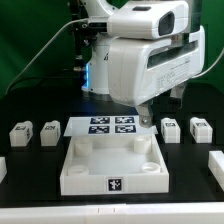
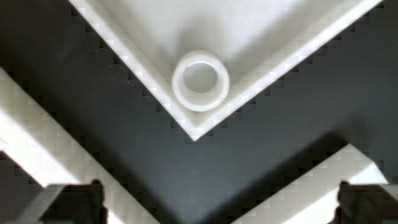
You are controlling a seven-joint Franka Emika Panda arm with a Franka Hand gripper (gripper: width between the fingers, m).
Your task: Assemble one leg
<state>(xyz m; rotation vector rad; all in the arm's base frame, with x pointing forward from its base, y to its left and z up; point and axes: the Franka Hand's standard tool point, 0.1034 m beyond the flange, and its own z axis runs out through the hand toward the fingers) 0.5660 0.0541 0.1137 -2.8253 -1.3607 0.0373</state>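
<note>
Above a round-holed corner of the white tray (image 1: pixel 85 183), hovering with the gripper (image 2: pixel 210 203) spread wide, holding nothing. Leaving the nearest leg (image 1: pixel 170 128), a stubby tagged white block, close by toward the exterior view's right.

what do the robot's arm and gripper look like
The glossy white rounded plastic arm has dark seams between its shells, and a blue light glows on its side. Behind it hang pale cables. The two-finger gripper shows dark, blocky fingertips in the wrist view.

4 legs (image 1: pixel 20 131) (image 1: pixel 48 130) (image 1: pixel 171 128) (image 1: pixel 200 128), 1 tray (image 1: pixel 85 182), 1 marker board (image 1: pixel 112 125) w/ 4 tags (image 1: pixel 100 121).
</note>
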